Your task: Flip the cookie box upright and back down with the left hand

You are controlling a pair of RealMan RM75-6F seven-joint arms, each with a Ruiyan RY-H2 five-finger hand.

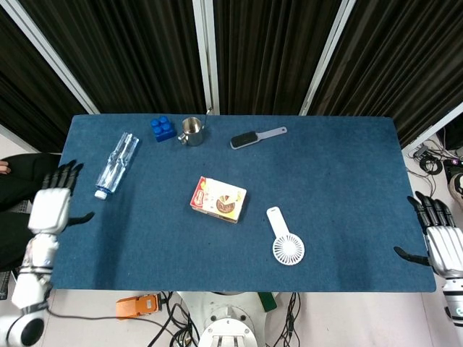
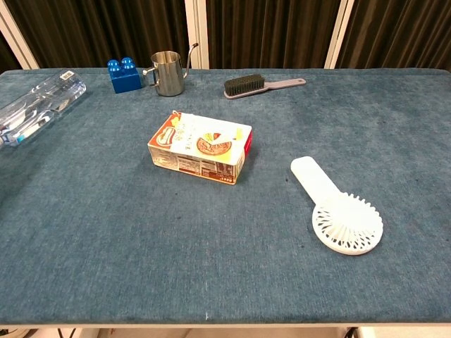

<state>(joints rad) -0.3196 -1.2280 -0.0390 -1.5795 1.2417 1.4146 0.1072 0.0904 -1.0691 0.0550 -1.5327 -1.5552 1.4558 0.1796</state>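
Note:
The cookie box (image 1: 218, 199) lies flat on the blue table (image 1: 333, 188), picture side up, near the middle; in the chest view the cookie box (image 2: 201, 146) has nothing touching it. My left hand (image 1: 52, 207) hangs at the table's left edge, far from the box, fingers spread and holding nothing. At the table's right edge my right hand (image 1: 442, 242) is also spread and empty. Neither hand shows in the chest view.
A clear plastic bottle (image 1: 117, 163) lies at the left. A blue toy brick (image 1: 163, 129), a steel cup (image 1: 192, 131) and a brush (image 1: 256, 136) line the back. A white hand fan (image 1: 285, 239) lies right of the box.

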